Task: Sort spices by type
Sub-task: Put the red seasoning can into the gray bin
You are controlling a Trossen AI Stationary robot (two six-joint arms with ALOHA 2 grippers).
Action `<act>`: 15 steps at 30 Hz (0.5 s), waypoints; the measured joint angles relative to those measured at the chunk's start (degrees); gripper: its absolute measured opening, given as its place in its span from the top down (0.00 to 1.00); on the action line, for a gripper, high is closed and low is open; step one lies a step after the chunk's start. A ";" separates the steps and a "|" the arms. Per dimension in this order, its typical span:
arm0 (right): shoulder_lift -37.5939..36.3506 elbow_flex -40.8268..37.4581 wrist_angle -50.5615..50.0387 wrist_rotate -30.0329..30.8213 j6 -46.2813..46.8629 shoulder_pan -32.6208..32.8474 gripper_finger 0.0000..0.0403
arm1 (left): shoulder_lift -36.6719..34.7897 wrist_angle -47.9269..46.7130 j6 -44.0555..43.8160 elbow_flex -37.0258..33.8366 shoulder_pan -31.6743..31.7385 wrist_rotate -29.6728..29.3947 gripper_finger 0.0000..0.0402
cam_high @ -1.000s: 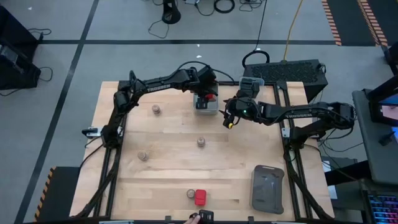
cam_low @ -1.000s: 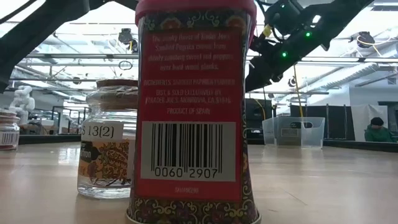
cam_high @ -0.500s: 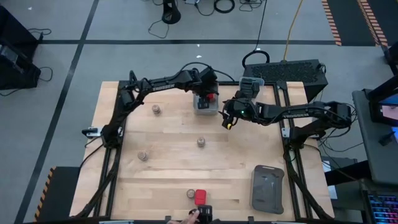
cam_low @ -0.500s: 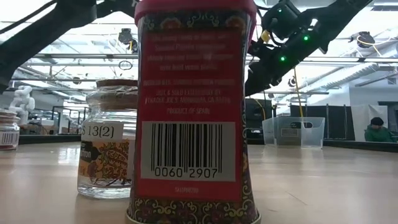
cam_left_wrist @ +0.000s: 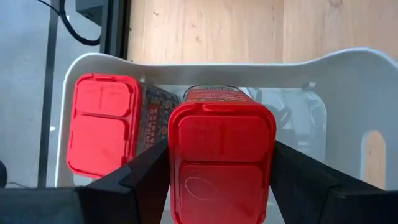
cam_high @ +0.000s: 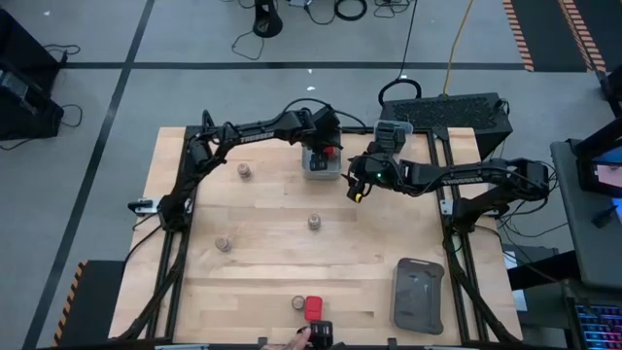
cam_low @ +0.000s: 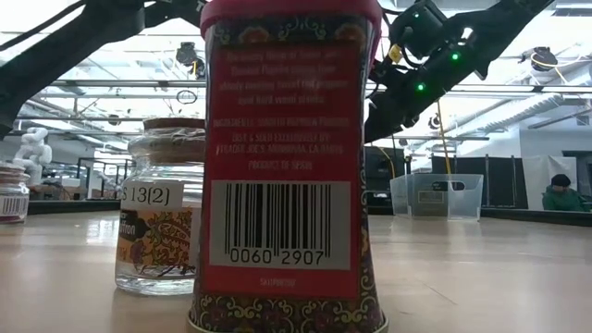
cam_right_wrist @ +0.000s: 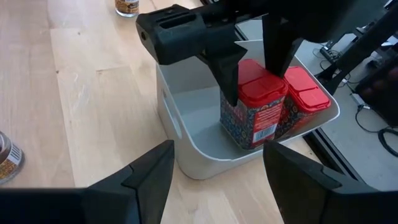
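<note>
Red spice tin going into the white bin

Since a moment ago little has shifted: our left end effector (cam_left_wrist: 219, 180) still clamps the red-capped tin (cam_left_wrist: 221, 163) inside the bin (cam_right_wrist: 199, 146), beside another red tin (cam_left_wrist: 102, 132), seemingly near the floor. Our right end effector (cam_right_wrist: 217, 180) hovers open alongside; jars (cam_high: 314, 222) wait on the desk (cam_high: 262, 282).

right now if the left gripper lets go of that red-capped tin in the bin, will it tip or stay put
Probably stays put: the red-capped tin looks blocky and flat-sided, upright between the left gripper fingers, low inside the white bin. A second red tin stands right beside it, so it has little room to fall. Its walls look rigid.
</note>
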 joint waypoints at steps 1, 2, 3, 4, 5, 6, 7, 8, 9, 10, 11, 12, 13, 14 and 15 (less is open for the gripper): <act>0.00 0.00 0.00 0.00 -0.05 0.00 0.43 | 0.00 0.03 0.02 0.00 -0.01 -0.05 0.41; 0.00 0.00 0.02 0.00 -0.07 0.00 0.43 | 0.00 0.07 0.02 0.00 -0.01 -0.08 0.41; 0.00 0.00 0.00 0.00 -0.07 0.00 0.43 | 0.00 0.11 -0.03 0.00 -0.02 -0.09 0.41; 0.00 0.00 0.00 0.00 -0.09 0.00 0.43 | 0.00 0.12 -0.04 0.00 -0.04 -0.11 0.41; 0.00 0.00 0.00 0.00 -0.19 0.00 0.43 | 0.00 0.08 -0.04 0.00 -0.04 -0.16 0.41; 0.00 0.00 0.00 0.00 -0.27 0.00 0.43 | 0.00 0.07 -0.04 0.00 -0.07 -0.39 0.41; 0.00 0.00 0.00 0.00 -0.27 0.00 0.43 | 0.00 0.08 -0.04 0.00 -0.07 -0.67 0.41; 0.00 0.00 -0.01 -0.02 -0.28 0.00 0.43 | 0.00 0.09 0.12 0.00 -0.08 -0.80 0.41; 0.00 0.00 -0.02 0.00 -0.27 0.00 0.43 | 0.00 0.11 0.30 0.00 -0.09 -0.81 0.41; 0.00 0.00 0.00 0.00 -0.29 0.00 0.43 | 0.00 0.09 0.45 0.00 -0.09 -0.81 0.41; 0.00 0.00 0.00 0.00 -0.28 0.00 0.43 | 0.00 0.09 1.10 0.00 -0.11 -0.83 0.41; 0.00 0.00 -0.02 -0.01 -0.27 0.00 0.43 | 0.00 0.07 1.59 0.00 -0.22 -0.96 0.40; 0.00 0.00 -0.02 0.00 -0.28 0.00 0.43 | 0.00 0.07 1.71 0.00 -0.38 -1.42 0.40; 0.00 0.00 -0.02 0.00 -0.29 0.00 0.43 | 0.00 0.09 1.67 0.00 -0.59 -2.39 0.38; 0.00 0.00 -0.02 0.00 -0.29 0.00 0.43 | 0.00 0.07 1.66 0.00 -0.85 -3.21 0.37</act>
